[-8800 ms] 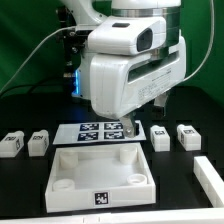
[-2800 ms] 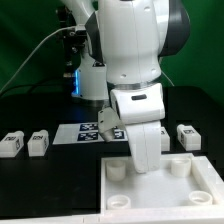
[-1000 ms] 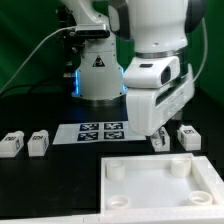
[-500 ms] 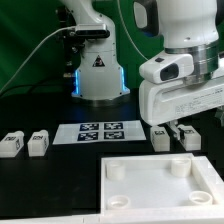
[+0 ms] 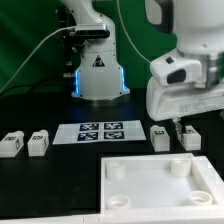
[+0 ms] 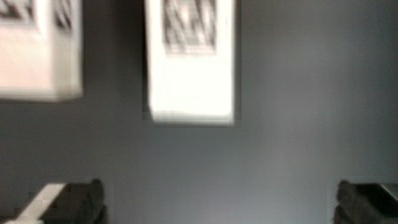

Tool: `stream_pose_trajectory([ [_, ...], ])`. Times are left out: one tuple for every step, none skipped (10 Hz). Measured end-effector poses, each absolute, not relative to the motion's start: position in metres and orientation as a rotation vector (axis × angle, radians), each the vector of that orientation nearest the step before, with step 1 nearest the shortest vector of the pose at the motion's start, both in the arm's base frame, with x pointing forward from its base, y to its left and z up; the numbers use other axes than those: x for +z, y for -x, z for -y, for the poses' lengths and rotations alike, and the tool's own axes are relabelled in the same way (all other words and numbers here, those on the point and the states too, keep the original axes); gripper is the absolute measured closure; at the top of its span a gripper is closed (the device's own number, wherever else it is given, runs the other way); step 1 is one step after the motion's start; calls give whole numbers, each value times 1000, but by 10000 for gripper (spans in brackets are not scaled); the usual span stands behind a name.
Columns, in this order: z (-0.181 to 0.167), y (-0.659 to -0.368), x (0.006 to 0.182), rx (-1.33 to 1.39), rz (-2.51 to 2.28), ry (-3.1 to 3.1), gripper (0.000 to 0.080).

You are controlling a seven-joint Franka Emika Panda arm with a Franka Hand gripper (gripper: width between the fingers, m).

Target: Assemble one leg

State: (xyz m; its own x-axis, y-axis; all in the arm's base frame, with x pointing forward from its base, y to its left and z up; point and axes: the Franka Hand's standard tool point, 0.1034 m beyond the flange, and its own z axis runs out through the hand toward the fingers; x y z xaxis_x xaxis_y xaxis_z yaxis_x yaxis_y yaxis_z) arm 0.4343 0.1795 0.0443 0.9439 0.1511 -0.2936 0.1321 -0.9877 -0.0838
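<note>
The leg [image 5: 187, 137] that the arm seems bound for lies flat on the dark surface at the exterior view's right, just beside a second leg [image 5: 160, 137] and just behind the far edge of the large white tray-like top [image 5: 165, 186]. In the wrist view it is probably the pale block [image 6: 191, 60] lying roughly in line with the gap between the fingers, though the blur leaves that uncertain. It looks like a small, rigid block, light enough to lift easily, hard and fairly smooth, so it might slip or twist under a loose pinch. The sensible hold is across its two long flat sides near the middle, leaving the ends free. The gripper [image 5: 178, 126] hangs above and just in front of the two legs with its jaws spread wide and nothing between them, as the wrist view [image 6: 221, 200] confirms. Two more legs [image 5: 12, 143] [image 5: 38, 142] lie close together at the exterior view's left, with the marker board [image 5: 100, 131] between the two pairs. Compared with half a second ago, the arm has shifted toward the exterior view's right and slightly upward. A second ago it hung near the second leg. The legs and top have not moved.
</note>
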Motion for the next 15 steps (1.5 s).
stream_pose_trajectory([
  [-176,-433,35,613,293,3009,151],
  [-175,-429,36,796,284,2976,151],
  [-176,-429,38,945,289,2938,151],
  [-176,-428,37,1082,293,2895,151],
  [-176,-426,36,1191,296,2855,151],
  [-175,-421,37,1348,304,2792,151],
  [-179,-424,30,1366,255,2804,151],
  [-181,-420,29,1376,269,2803,151],
  [-182,-417,28,1382,273,2802,151],
  [-182,-415,25,1376,271,2801,151],
  [-182,-411,22,1379,275,2801,151],
  [-184,-407,19,1379,282,2802,151],
  [-184,-402,14,1381,281,2803,151],
  [-185,-399,11,1386,284,2802,151],
  [-188,-397,10,1390,295,2802,151],
])
